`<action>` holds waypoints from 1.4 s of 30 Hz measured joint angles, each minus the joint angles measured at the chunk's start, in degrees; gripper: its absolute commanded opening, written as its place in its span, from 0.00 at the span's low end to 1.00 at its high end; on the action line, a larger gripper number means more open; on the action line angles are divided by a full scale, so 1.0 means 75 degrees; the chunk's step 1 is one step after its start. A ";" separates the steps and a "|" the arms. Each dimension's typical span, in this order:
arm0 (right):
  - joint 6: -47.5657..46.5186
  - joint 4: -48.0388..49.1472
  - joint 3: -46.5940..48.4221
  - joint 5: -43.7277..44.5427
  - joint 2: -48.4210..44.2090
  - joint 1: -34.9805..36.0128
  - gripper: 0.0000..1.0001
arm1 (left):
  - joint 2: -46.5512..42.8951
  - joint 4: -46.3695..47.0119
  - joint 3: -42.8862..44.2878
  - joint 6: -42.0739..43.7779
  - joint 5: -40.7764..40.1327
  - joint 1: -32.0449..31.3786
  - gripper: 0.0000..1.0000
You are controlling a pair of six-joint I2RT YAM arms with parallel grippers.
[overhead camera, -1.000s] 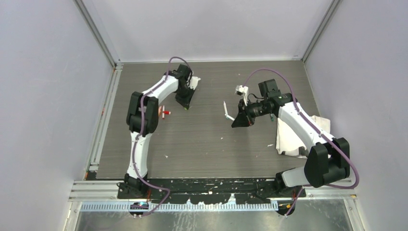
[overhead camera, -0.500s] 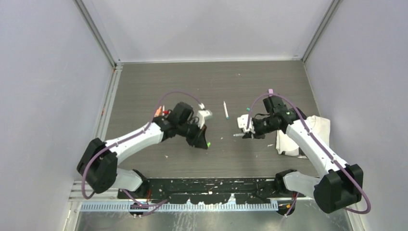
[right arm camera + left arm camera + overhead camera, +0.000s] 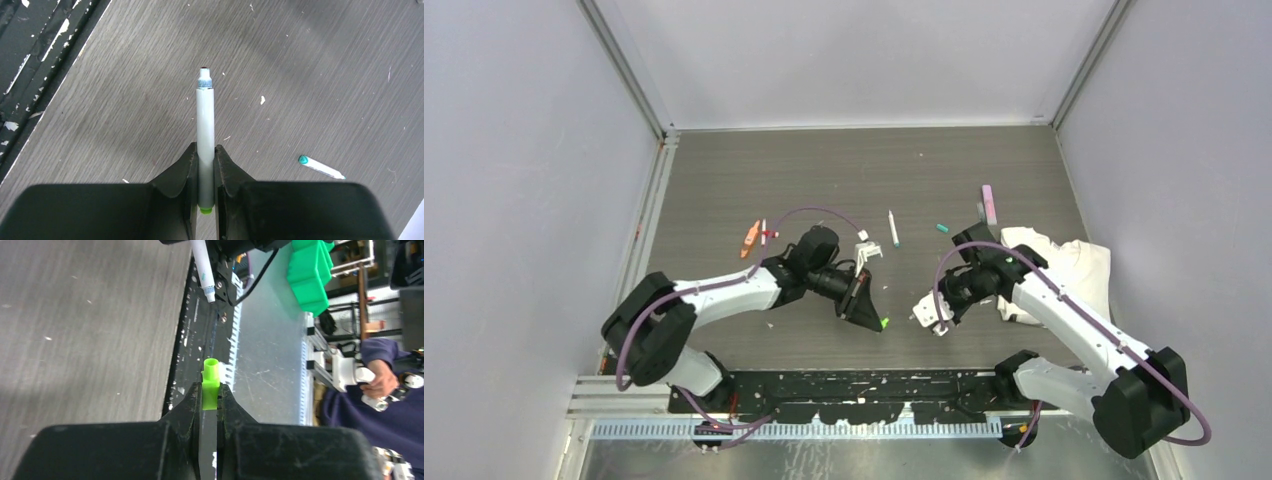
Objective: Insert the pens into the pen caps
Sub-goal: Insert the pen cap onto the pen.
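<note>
My left gripper (image 3: 872, 314) (image 3: 211, 396) is shut on a bright green pen cap (image 3: 210, 382) (image 3: 883, 323), open end pointing away from the fingers. My right gripper (image 3: 936, 320) (image 3: 205, 150) is shut on a white pen (image 3: 205, 127) with a green rear end and a bare tip. That pen also shows at the top of the left wrist view (image 3: 202, 267), apart from the cap. Both grippers face each other above the near middle of the table. A white pen (image 3: 893, 228), a teal-ended pen (image 3: 320, 167) (image 3: 942, 228) and a pink marker (image 3: 990, 204) lie on the table.
An orange marker (image 3: 749, 240) and a red-ended pen (image 3: 767, 235) lie at the far left. A white cloth (image 3: 1074, 262) is bunched at the right under the right arm. The black base rail (image 3: 864, 385) runs along the near edge. Grey walls enclose the table.
The left arm swung from left of the middle to the near middle with the green cap. The right arm came down towards the near edge with the white pen. The grippers are closer together.
</note>
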 measured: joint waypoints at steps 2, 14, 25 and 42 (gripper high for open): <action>-0.0085 0.0050 -0.0041 0.0073 0.0000 0.0099 0.01 | 0.0335 0.0146 0.0032 -0.0291 0.0178 -0.0128 0.01; -0.0157 0.0286 -0.0117 0.0382 0.0006 0.0560 0.01 | 0.1078 0.0624 0.0402 -0.0950 0.0527 -0.0571 0.01; -0.0152 0.0411 -0.0198 0.0434 0.0023 0.0871 0.01 | 0.1553 0.0930 0.0425 -0.1218 0.0548 -0.0656 0.01; -0.0163 0.0472 -0.0239 0.0446 0.0023 0.1128 0.01 | 0.1638 0.1151 0.0428 -0.1367 0.0554 -0.0656 0.01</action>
